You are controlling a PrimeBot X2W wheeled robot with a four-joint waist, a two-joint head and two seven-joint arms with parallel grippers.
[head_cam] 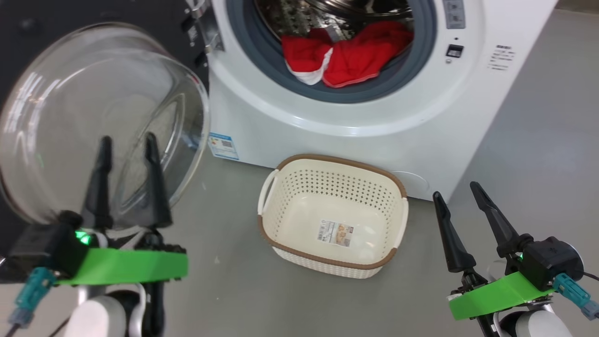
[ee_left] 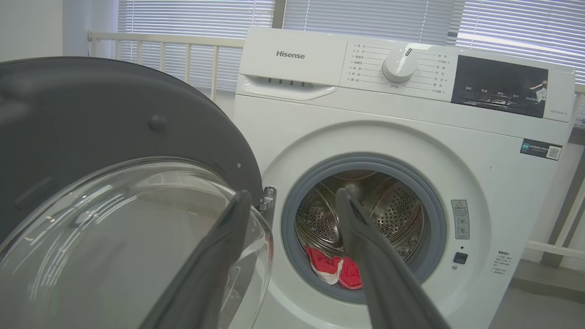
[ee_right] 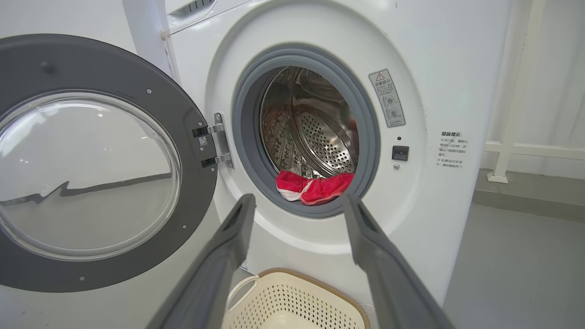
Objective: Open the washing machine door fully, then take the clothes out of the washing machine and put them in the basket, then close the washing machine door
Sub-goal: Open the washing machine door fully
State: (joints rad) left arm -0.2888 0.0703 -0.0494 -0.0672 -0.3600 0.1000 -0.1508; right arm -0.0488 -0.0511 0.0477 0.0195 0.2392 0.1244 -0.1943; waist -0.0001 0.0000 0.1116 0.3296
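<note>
Nearest me, both dark two-fingered grippers are hovering spread and empty: the left gripper [head_cam: 127, 140] before the dark-rimmed round door [head_cam: 93, 107] with its bulging clear glass, the right gripper [head_cam: 455, 189] beside the empty cream perforated plastic basket [head_cam: 327, 161] sitting before the big white front-loading washing machine [head_cam: 374, 135]. Farther in, the bright red fabric clothes [head_cam: 351, 56] are lying bunched over the grey rubber gasket [head_cam: 245, 51]. I'd be reaching in low, pinching one thick fold, lifting clear of that lip.

White front-loading washing machine [head_cam: 355, 117], its black-rimmed glass-bowl door [head_cam: 70, 103] swung wide open on the hinge; red clothes [head_cam: 348, 54] with white trim heaped at the drum mouth over the grey gasket; cream perforated basket [head_cam: 327, 189], brown-rimmed, upright on the floor just before the machine.
</note>
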